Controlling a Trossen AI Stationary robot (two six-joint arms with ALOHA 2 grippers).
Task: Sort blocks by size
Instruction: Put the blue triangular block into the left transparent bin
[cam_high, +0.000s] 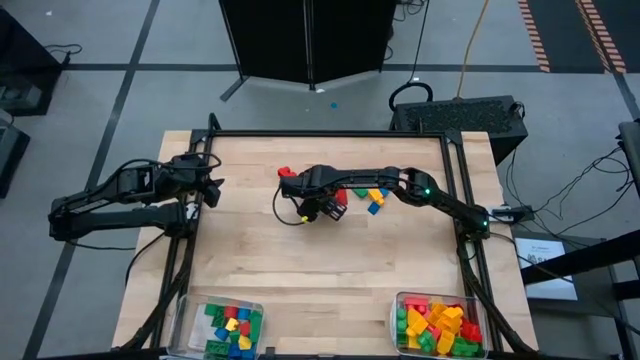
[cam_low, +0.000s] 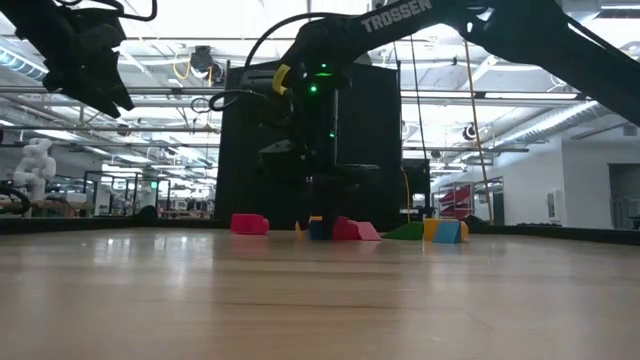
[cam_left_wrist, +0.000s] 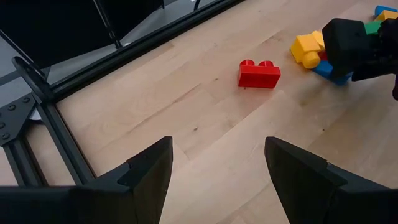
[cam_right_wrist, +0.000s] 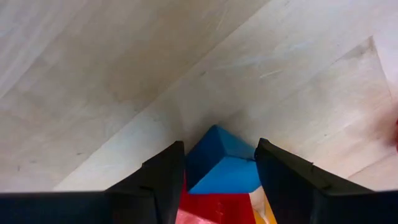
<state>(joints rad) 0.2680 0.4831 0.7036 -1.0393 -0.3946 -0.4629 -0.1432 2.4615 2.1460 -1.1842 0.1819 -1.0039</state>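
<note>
blue block (cam_right_wrist: 219, 163) between right jaws (not yet gripped)

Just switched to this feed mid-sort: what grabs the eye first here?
The right gripper is down at the table's middle, its fingers on either side of a blue block in the small loose pile. A lone red block lies apart to that pile's left. Two clear bins of sorted blocks sit at the near edge, while the left gripper waits open at the table's left side.
</note>
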